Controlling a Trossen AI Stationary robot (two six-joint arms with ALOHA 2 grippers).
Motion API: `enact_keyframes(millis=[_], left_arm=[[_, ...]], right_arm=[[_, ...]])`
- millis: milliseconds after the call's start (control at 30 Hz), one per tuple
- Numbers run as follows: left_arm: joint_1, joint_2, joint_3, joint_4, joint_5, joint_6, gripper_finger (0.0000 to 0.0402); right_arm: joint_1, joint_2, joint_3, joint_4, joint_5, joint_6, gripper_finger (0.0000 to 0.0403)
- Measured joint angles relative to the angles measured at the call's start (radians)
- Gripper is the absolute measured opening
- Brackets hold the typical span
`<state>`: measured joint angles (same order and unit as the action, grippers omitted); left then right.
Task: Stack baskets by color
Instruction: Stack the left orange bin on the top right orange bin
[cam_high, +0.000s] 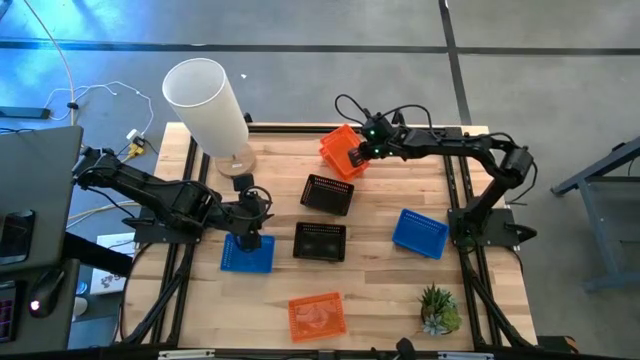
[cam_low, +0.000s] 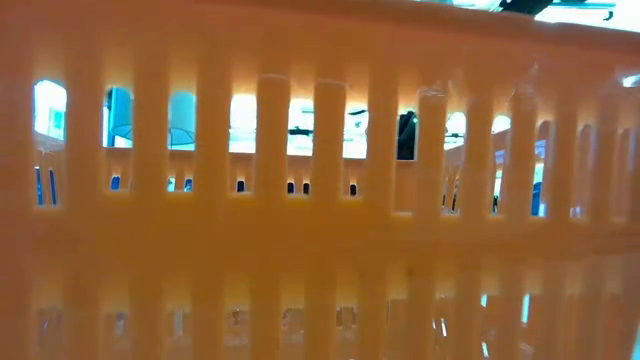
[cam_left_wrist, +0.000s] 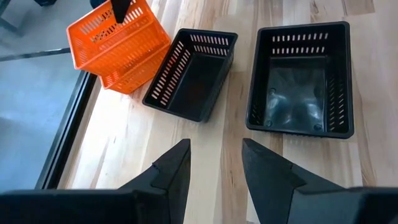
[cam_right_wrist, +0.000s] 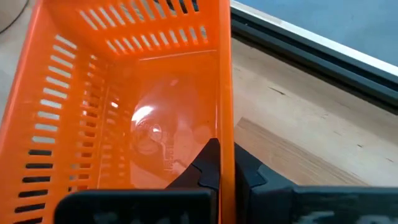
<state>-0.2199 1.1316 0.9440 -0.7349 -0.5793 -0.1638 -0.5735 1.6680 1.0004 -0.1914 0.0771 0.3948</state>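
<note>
Stacking orange: my right gripper (cam_right_wrist: 217, 163) is clamped on the upper orange basket's (cam_high: 341, 148) wall over its twin; next, seat it squarely.

My gripper (cam_right_wrist: 225, 167) is closed on the thin side wall of an orange basket (cam_right_wrist: 124, 106), one finger inside and one outside. Through its slotted walls and beside it I see the wooden table (cam_right_wrist: 311, 124).
</note>
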Motion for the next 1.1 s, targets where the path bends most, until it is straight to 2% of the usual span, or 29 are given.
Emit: enact_keyframes(millis=[767, 1100], left_arm=[[0.0, 0.0, 0.0, -0.002, 0.001, 0.002, 0.0131], [0.0, 0.0, 0.0, -0.002, 0.001, 0.002, 0.0131]], right_arm=[[-0.003, 0.017, -0.001, -0.004, 0.023, -0.002, 0.0003], [-0.004, 0.017, -0.001, -0.009, 0.023, -0.002, 0.0073]])
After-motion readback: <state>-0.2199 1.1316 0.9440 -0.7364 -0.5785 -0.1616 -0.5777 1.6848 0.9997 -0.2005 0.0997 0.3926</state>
